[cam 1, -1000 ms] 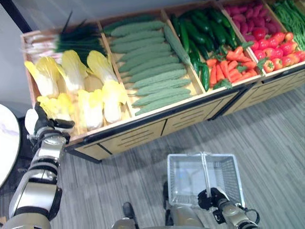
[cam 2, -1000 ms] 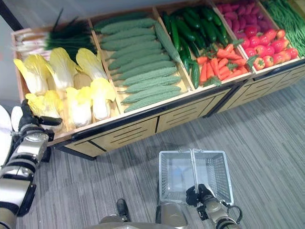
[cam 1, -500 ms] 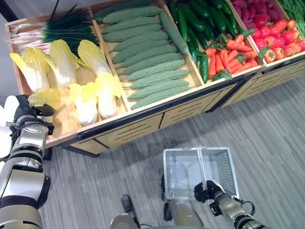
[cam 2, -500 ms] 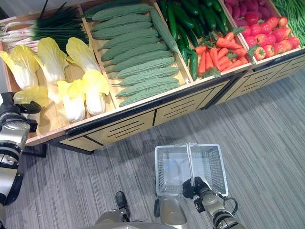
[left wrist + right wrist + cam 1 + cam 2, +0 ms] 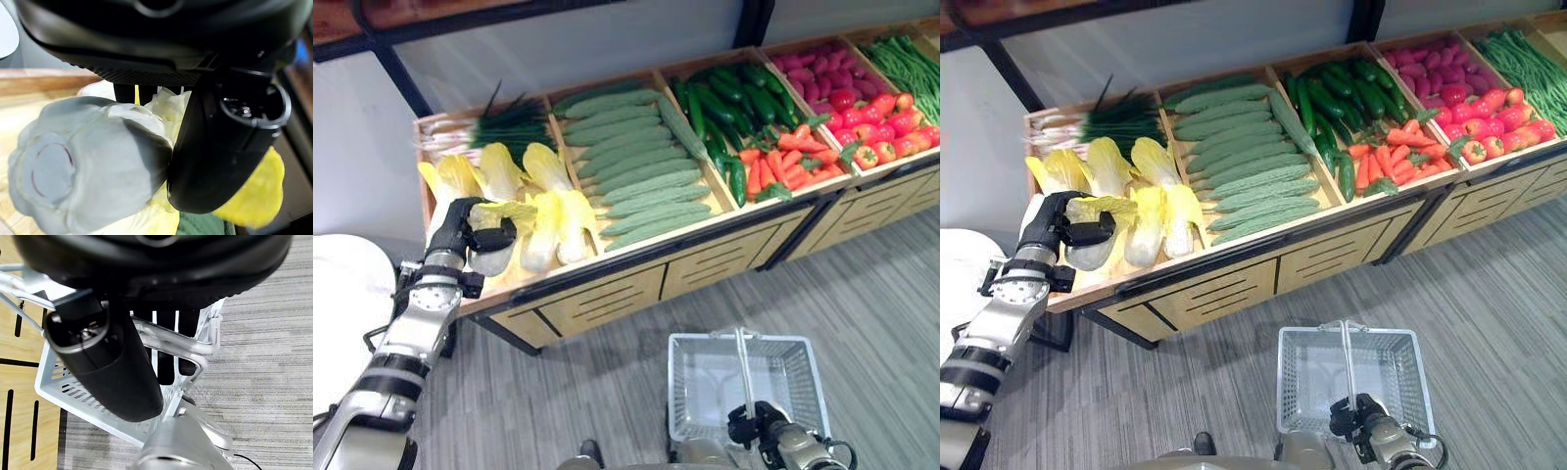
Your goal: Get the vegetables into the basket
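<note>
My left hand (image 5: 450,233) is shut on a napa cabbage (image 5: 492,257) with a white base and yellow leaves, held over the front left part of the wooden produce stand (image 5: 607,294). The left wrist view shows the cabbage (image 5: 88,166) pinched between the thumb (image 5: 220,147) and the fingers. More napa cabbages (image 5: 558,211) lie in that same bin. Above the floor in front of the stand, the white wire basket (image 5: 677,392) hangs from its handle (image 5: 166,338), with my right hand (image 5: 759,431) shut on it. The basket holds nothing.
The stand's bins hold green onions (image 5: 509,122), bumpy green gourds (image 5: 636,166), dark cucumbers (image 5: 724,103), carrots (image 5: 783,152), red peppers (image 5: 881,122), purple sweet potatoes (image 5: 813,69) and green beans (image 5: 906,54). A white round table (image 5: 342,313) stands at my left. Grey striped floor lies below the basket.
The camera has shifted. My left hand took a cabbage from the bin's front left corner and now holds it raised over the bin. My right hand still holds the basket handle.
</note>
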Robot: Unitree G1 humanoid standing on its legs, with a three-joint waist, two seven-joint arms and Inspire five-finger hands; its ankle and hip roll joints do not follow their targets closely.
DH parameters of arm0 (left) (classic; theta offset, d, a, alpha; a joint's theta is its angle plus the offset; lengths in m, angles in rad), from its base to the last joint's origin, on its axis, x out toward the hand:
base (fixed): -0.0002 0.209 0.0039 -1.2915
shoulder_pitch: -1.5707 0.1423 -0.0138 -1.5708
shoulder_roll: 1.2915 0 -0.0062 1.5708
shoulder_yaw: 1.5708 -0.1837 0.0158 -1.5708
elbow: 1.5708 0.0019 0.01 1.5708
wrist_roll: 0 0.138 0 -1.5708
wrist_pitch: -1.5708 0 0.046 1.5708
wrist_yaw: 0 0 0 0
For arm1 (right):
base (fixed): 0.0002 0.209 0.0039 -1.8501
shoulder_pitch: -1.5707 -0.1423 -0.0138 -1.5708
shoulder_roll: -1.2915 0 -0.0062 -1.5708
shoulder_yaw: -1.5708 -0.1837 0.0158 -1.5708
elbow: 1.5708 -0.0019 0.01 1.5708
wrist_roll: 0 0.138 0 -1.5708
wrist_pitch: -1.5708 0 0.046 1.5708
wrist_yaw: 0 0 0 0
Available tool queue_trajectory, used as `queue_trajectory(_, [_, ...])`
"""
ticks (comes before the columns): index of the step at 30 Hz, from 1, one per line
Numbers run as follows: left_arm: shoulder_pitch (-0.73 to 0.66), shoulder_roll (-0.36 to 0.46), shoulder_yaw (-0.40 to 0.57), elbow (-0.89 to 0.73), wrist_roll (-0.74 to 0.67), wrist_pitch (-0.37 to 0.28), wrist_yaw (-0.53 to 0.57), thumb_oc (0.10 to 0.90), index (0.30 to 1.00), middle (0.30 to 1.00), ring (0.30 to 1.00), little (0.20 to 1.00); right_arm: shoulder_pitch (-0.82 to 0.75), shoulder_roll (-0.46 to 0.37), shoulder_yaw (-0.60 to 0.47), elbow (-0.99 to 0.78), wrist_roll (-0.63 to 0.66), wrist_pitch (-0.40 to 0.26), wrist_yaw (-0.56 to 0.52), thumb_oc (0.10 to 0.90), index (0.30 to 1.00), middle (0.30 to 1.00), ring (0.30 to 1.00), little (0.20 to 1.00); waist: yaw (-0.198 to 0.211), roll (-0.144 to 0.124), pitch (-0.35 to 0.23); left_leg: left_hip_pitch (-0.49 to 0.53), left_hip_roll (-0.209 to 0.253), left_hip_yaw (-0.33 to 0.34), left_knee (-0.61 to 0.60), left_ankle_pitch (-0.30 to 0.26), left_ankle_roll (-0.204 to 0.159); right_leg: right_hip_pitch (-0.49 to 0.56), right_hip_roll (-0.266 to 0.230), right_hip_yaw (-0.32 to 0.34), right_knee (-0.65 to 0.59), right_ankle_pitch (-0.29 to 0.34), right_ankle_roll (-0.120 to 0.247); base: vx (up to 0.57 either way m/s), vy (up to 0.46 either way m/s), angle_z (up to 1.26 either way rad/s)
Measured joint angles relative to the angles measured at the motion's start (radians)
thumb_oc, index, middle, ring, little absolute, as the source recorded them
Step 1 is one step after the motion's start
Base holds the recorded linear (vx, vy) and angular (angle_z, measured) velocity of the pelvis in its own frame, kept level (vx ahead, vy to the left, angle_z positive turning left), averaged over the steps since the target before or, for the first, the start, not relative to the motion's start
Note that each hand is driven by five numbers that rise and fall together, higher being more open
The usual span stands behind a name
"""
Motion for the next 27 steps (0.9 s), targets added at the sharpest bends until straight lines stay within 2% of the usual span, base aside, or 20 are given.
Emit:
queue_trajectory(1, [0.026, -0.004, 0.024, -0.02, 0.002, 0.004, 0.001, 0.4, 0.3, 0.3, 0.3, 0.3, -0.003, 0.001, -0.002, -0.008, 0.0, 0.001, 0.001, 0.4, 0.3, 0.3, 0.3, 0.3, 0.002, 0.0, -0.002, -0.001, 0.0, -0.004, 0.0, 0.0, 0.0, 0.001, -0.001, -0.003, 0.0, 0.0, 0.0, -0.01, 0.007, 0.04])
queue_trajectory(2, [0.084, -0.039, 0.087, -0.085, 0.005, 0.006, 0.005, 0.4, 0.3, 0.3, 0.3, 0.3, 0.006, 0.001, -0.017, -0.014, -0.002, 0.002, 0.005, 0.4, 0.3, 0.3, 0.3, 0.3, 0.0, -0.001, -0.003, 0.001, 0.0, -0.007, 0.0, -0.001, 0.0, 0.004, -0.001, -0.004, 0.0, 0.0, 0.0, -0.01, 0.003, 0.12])
queue_trajectory(3, [0.112, -0.069, 0.105, -0.129, 0.009, 0.004, 0.014, 0.4, 0.3, 0.3, 0.3, 0.3, 0.023, 0.001, -0.024, -0.013, -0.002, 0.003, 0.007, 0.4, 0.3, 0.3, 0.3, 0.3, 0.002, -0.002, -0.005, 0.003, 0.0, -0.015, 0.0, 0.0, 0.0, 0.009, -0.002, -0.011, 0.0, -0.001, -0.001, 0.0, 0.007, 0.14])
queue_trajectory(7, [0.238, -0.084, 0.131, -0.246, 0.022, 0.009, 0.007, 0.4, 0.3, 0.3, 0.3, 0.3, 0.018, 0.001, -0.036, -0.011, -0.005, 0.017, 0.019, 0.4, 0.3, 0.3, 0.3, 0.3, 0.014, -0.011, -0.014, 0.013, -0.001, -0.022, 0.0, 0.0, 0.002, 0.024, -0.005, -0.019, 0.0, -0.003, 0.002, -0.03, 0.017, 0.07])
queue_trajectory(10, [0.284, -0.096, 0.14, -0.331, 0.052, 0.009, -0.025, 0.4, 0.3, 0.3, 0.3, 0.3, 0.03, 0.001, -0.054, -0.009, -0.005, 0.023, 0.021, 0.4, 0.3, 0.3, 0.3, 0.3, 0.037, -0.019, -0.019, 0.017, -0.003, -0.028, 0.004, 0.001, 0.003, 0.03, -0.008, -0.025, 0.0, -0.003, 0.003, -0.02, 0.02, 0.08])
queue_trajectory(13, [0.33, -0.129, 0.157, -0.404, 0.06, 0.01, -0.04, 0.4, 0.3, 0.3, 0.3, 0.3, 0.034, 0.002, -0.061, -0.002, -0.007, 0.027, 0.026, 0.4, 0.3, 0.3, 0.3, 0.3, 0.038, -0.022, -0.023, 0.028, -0.007, -0.04, 0.0, -0.002, 0.006, 0.048, -0.016, -0.037, 0.0, -0.009, 0.008, -0.02, 0.027, 0.11])
queue_trajectory(16, [0.416, -0.229, 0.185, -0.546, 0.06, 0.01, -0.088, 0.4, 0.3, 0.3, 0.3, 0.3, 0.053, 0.008, -0.064, -0.004, -0.007, 0.028, 0.03, 0.4, 0.3, 0.3, 0.3, 0.3, 0.038, -0.026, -0.028, 0.037, -0.016, -0.044, 0.0, -0.005, 0.012, 0.059, -0.024, -0.039, 0.0, -0.01, 0.011, -0.02, 0.054, 0.04])
queue_trajectory(22, [0.416, -0.222, 0.175, -0.55, 0.058, 0.01, -0.12, 0.4, 0.3, 0.3, 0.3, 0.3, 0.057, 0.01, -0.066, 0.0, -0.007, 0.027, 0.029, 0.4, 0.3, 0.3, 0.3, 0.3, 0.032, -0.026, -0.043, 0.036, -0.027, -0.044, 0.001, -0.007, 0.02, 0.058, -0.035, -0.037, 0.0, -0.007, 0.017, -0.02, 0.034, 0.0])
queue_trajectory(27, [0.386, -0.213, 0.13, -0.548, 0.057, 0.01, -0.136, 0.4, 0.3, 0.3, 0.3, 0.3, 0.065, 0.011, -0.094, 0.0, -0.006, 0.023, 0.028, 0.4, 0.3, 0.3, 0.3, 0.3, 0.029, -0.029, -0.041, 0.032, -0.036, -0.044, 0.0, -0.008, 0.027, 0.053, -0.044, -0.035, 0.0, -0.004, 0.025, -0.02, 0.052, 0.0])
